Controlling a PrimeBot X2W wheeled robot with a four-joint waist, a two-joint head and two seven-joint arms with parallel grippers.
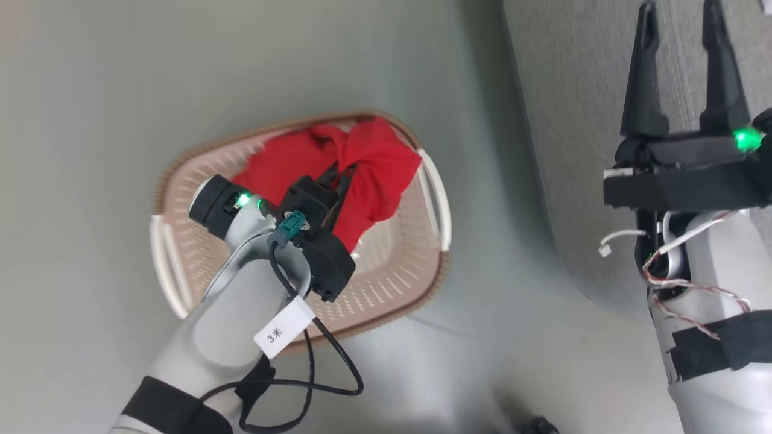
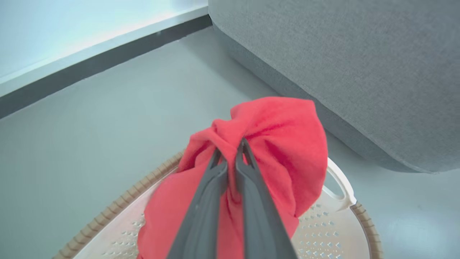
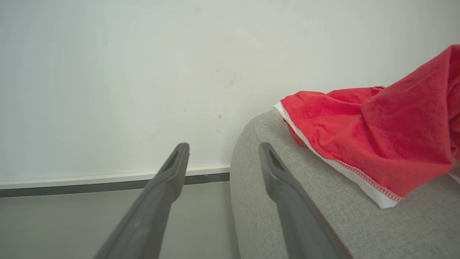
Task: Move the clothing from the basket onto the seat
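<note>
Clamped on a bunched red garment [image 2: 284, 144] with left pincer [image 2: 231, 148], tips together in the fabric, over the basket [image 2: 122, 202] on the floor [image 2: 107, 108]. Beyond, at the sofa [image 3: 273, 201] edge: right pincer [image 3: 222, 153] spread wide, empty. Farther along, draped on the sofa top: second garment [image 3: 381, 133], red with white stitched edging.

Left hand [image 2: 231, 149] tight on bunched red clothing [image 2: 280, 144] above the basket [image 2: 107, 215] (grey seat [image 2: 359, 72] just beyond)

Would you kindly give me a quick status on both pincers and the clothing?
Left pincer shut on red garment, bunched over basket. Right pincer open, empty, by seat. Second garment already on seat. No obstacle seen between basket and seat.
</note>
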